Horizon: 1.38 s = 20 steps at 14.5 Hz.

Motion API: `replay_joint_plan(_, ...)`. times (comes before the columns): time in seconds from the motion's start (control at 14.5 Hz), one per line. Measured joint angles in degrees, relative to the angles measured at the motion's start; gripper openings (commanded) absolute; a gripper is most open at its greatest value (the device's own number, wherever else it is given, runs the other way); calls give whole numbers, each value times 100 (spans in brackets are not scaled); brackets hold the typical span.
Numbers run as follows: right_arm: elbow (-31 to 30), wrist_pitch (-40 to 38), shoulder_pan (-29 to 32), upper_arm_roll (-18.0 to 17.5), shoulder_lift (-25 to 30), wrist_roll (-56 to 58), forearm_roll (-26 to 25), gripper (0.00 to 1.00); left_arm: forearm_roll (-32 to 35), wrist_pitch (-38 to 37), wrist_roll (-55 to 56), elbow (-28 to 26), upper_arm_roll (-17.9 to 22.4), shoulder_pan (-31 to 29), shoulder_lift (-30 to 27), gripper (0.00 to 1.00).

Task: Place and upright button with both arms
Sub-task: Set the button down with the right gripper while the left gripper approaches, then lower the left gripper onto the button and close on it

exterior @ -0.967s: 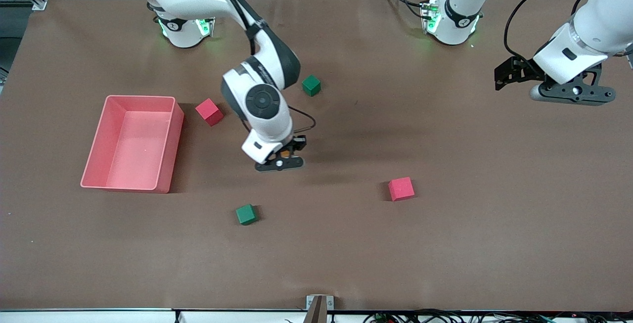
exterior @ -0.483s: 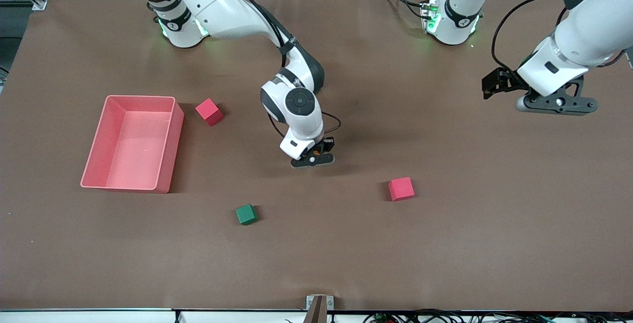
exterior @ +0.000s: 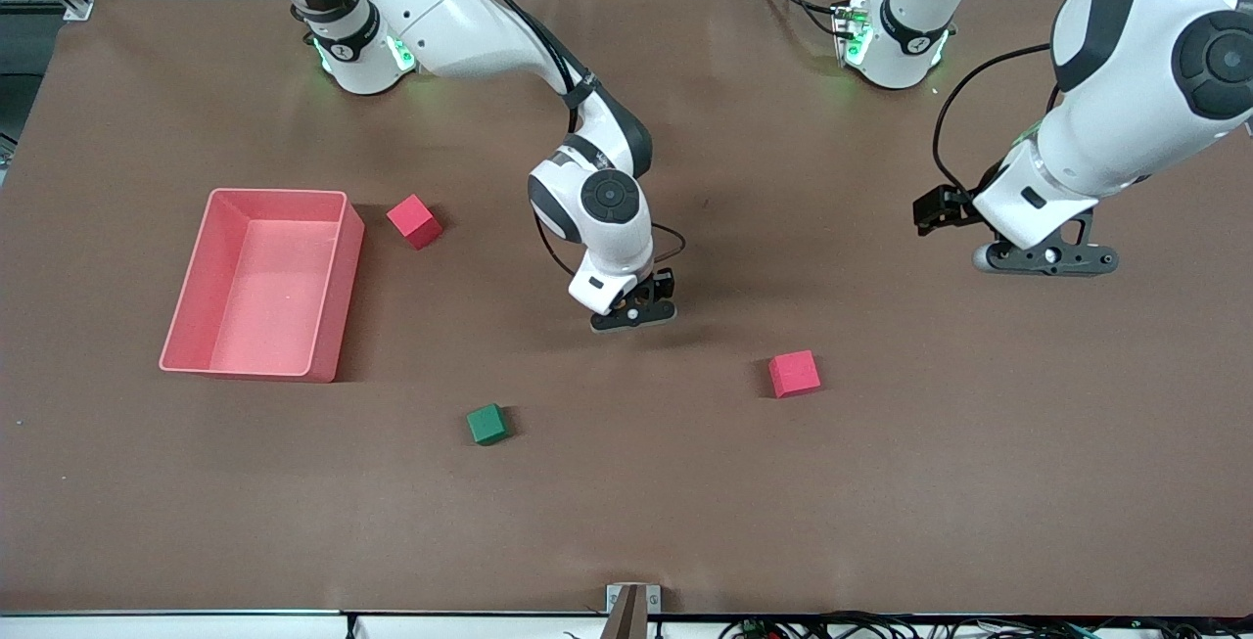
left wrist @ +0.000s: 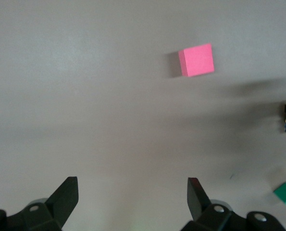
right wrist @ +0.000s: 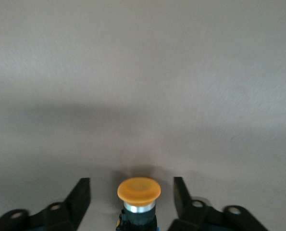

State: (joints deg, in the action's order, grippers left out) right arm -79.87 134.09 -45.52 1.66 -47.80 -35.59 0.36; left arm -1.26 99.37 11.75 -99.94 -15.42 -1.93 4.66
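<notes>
The button [right wrist: 139, 190] has a round orange cap on a silver collar and a dark body. It sits between my right gripper's fingers [right wrist: 80, 197], cap facing the wrist camera, just above the brown table. My right gripper [exterior: 633, 314] is low over the middle of the table, opening around the button's body; the arm hides the button in the front view. My left gripper [exterior: 1044, 258] hangs open and empty over the left arm's end of the table. In the left wrist view its fingers [left wrist: 68, 192] stand wide apart over bare table.
A pink bin [exterior: 338, 277] stands toward the right arm's end, with a red cube [exterior: 413, 220] beside it. A green cube [exterior: 487, 424] and a second red cube [exterior: 794, 373] lie nearer the front camera than my right gripper.
My right gripper carried the button toward the left arm's end and lower, now hiding the green cube by its arm. My left gripper came down and inward toward the table's middle.
</notes>
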Motion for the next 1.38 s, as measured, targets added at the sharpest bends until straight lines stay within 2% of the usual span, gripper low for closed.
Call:
replay_joint_plan(0.28, 148, -329, 191, 181, 402, -5, -5, 100, 0, 597, 594, -30, -76, 153, 435, 100)
replay_joint_plan(0.62, 264, -2334, 441, 821, 1899, -4, -8, 100, 2, 1515, 1306, -139, -92, 652, 1039, 100)
replay_joint_plan(0.97, 235, -3810, 1155, 972, 3047, 565, -10, 100, 588, 2415, 2755, -135, -110, 1701, 1871, 96)
replay_joint_plan(1.04, 225, -4087, 1329, 977, 3200, 816, -10, 100, 701, 2524, 3002, -75, -111, 1894, 2058, 100)
replay_joint_plan(1.38, 190, -4917, 2484, 1005, 3730, 2460, 8, 100, 979, 2626, 3787, 762, -94, 2409, 2909, 100)
